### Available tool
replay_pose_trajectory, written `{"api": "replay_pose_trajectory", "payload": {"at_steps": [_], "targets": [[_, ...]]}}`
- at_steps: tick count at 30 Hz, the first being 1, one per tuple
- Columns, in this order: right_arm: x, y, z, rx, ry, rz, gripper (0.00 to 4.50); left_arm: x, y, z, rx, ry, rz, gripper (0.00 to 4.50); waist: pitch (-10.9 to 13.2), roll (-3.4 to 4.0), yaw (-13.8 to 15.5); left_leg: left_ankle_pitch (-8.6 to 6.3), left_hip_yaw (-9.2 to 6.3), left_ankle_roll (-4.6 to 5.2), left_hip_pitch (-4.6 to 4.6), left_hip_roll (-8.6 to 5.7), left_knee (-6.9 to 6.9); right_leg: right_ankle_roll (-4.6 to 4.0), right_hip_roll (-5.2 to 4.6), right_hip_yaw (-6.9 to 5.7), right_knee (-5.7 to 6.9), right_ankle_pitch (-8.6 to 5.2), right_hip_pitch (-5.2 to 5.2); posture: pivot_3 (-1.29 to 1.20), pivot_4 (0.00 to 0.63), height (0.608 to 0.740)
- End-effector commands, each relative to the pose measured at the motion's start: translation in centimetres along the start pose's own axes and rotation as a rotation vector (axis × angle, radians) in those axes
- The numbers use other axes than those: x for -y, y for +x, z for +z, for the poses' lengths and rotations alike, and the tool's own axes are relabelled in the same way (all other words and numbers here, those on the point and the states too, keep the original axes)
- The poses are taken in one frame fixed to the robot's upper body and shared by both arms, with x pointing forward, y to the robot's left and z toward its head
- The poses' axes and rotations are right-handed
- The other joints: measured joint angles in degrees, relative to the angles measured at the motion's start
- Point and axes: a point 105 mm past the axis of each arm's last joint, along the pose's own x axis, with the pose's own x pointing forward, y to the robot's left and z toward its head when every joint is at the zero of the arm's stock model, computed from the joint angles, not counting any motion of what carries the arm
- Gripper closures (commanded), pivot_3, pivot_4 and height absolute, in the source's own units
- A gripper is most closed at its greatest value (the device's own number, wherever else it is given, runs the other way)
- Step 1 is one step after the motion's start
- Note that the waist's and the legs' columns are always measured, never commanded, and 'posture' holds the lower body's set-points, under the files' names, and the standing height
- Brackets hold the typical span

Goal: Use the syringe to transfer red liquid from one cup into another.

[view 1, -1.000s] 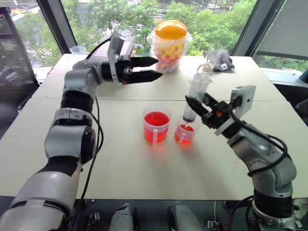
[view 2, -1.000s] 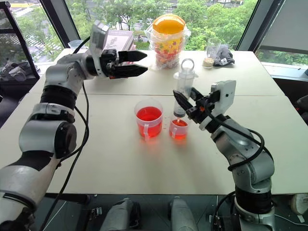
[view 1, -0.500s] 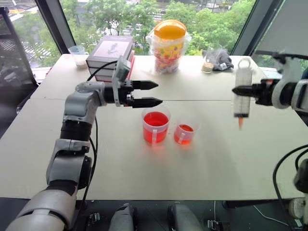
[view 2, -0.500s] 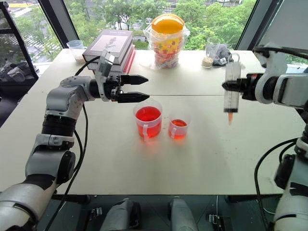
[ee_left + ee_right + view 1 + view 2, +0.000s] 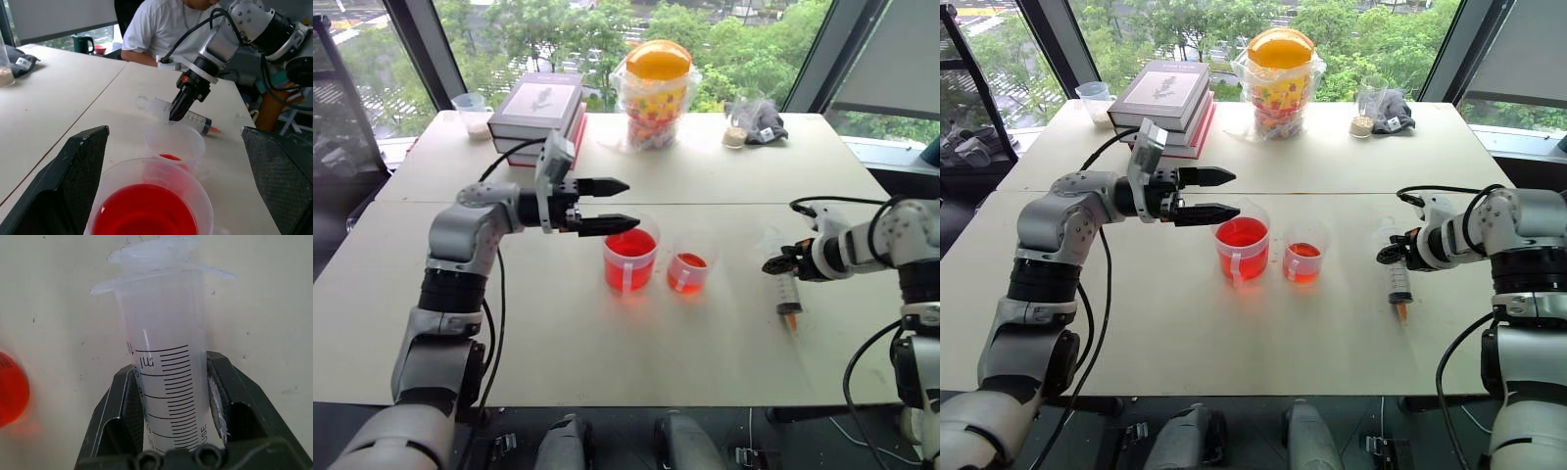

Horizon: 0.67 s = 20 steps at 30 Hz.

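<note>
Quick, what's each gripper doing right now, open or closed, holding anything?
Left gripper: open, holding nothing, near the larger cup.
Right gripper: closed on the syringe barrel, low at the table.

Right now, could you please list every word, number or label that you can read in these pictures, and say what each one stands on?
"ml" - on the syringe barrel, at the head of its scale.
"10" - beside the scale's end mark; the digits after it are partly hidden.
"USE" - lower on the same barrel.
Cover of the top book: too small to read.
White tag on the dark pouch: too small to read.
</note>
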Motion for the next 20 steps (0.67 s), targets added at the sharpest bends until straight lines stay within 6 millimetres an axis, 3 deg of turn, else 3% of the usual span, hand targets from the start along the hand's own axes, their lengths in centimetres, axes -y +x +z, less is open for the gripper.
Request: {"api": "replay_pose_trajectory", "payload": {"at_steps": [1, 4, 8, 12, 15, 20], "targets": [[0.0, -0.5, 1.0, 0.049, -0.019, 0.007, 1.67, 0.5, 0.0, 1.0, 0.003, 0.044, -0.009, 0.0, 0.0, 0.0, 0.04, 0.0, 0.0, 0.0, 0.0, 0.0, 0.01, 0.0, 0.0, 0.0, 0.0, 0.0, 0.0, 0.0, 0.15, 0.74], [-0.4, -1.2, 1.3, 0.067, -0.038, 0.026, 0.05, 0.6, 0.0, 0.9, -0.005, 0.048, -0.008, 0.0, 0.0, 0.0, 0.14, 0.0, 0.01, 0.0, 0.0, -0.01, 0.01, 0.02, -0.01, 0.0, 0.0, 0.01, 0.01, 0.0, 0.15, 0.74], [-1.8, -4.8, 2.2, 0.164, -0.149, 0.059, 0.01, 0.6, -0.3, 0.9, -0.019, 0.057, -0.006, 0.0, 0.01, 0.02, 0.17, 0.0, 0.0, 0.0, -0.01, 0.0, -0.01, 0.02, -0.01, 0.0, 0.0, 0.01, -0.02, 0.0, 0.15, 0.74], [-4.6, -9.2, 2.2, 0.334, -0.407, 0.101, 0.01, 0.6, -0.9, 1.1, -0.033, 0.061, -0.002, 0.0, 0.01, 0.03, 0.36, 0.0, -0.04, 0.0, -0.02, 0.02, -0.06, 0.03, 0.0, -0.06, -0.01, 0.0, -0.03, 0.0, 0.15, 0.74], [-7.5, -12.2, 0.1, 0.4, -0.591, 0.22, 0.01, 0.6, -1.5, 1.0, -0.051, 0.057, 0.001, 0.0, 0.01, 0.02, 0.34, -0.01, -0.05, 0.0, -0.01, 0.02, -0.06, 0.03, -0.01, -0.07, -0.04, 0.0, 0.0, 0.0, 0.15, 0.74], [-8.9, -14.2, -2.7, 0.457, -0.713, 0.262, 0.01, 0.6, -2.4, 0.8, -0.075, 0.041, 0.004, 0.0, 0.01, 0.02, 0.24, -0.01, -0.08, 0.0, 0.06, 0.02, 0.01, 0.01, -0.04, -0.06, -0.05, -0.01, 0.09, 0.0, 0.15, 0.74]]}}
